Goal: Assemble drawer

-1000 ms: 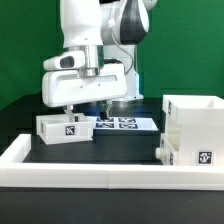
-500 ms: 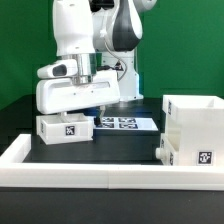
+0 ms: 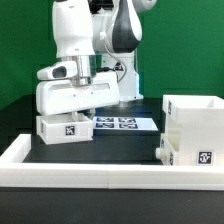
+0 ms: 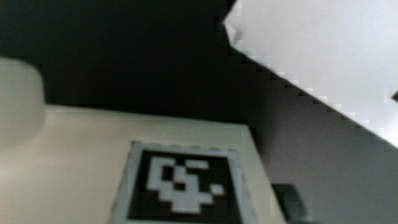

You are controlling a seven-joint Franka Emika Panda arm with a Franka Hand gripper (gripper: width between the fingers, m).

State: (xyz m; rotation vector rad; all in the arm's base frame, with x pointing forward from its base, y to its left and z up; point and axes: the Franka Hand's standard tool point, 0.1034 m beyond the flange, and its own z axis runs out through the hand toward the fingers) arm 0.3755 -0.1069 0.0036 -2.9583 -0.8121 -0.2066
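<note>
Drawer lay in three white plastic pieces on the dark surface (image 3: 120,145).

Largest was one tall boxy casing (image 3: 192,115), open at the top, at the exterior view's right. Its far side was cut off by the frame edge.

There were two smaller tray boxes. The right tray box (image 3: 186,150) sat low against the casing's front, with two black-and-white square tags showing. The left tray box (image 3: 63,128) sat well apart at the exterior view's left, with one tag facing the camera.

One long low border wall (image 3: 100,175) ran along the front.

One marker board (image 3: 125,123) lay flat behind and between the trays, its near edge in plain view.

Hand (image 3: 76,110) hung just over the left tray box. Its fingers were low at the tray, still apart and closing, but could not tell whether they were touching it.

Wrist view was blurred. It showed one tag (image 4: 178,185) on a pale flat face. Could not tell which piece.
</note>
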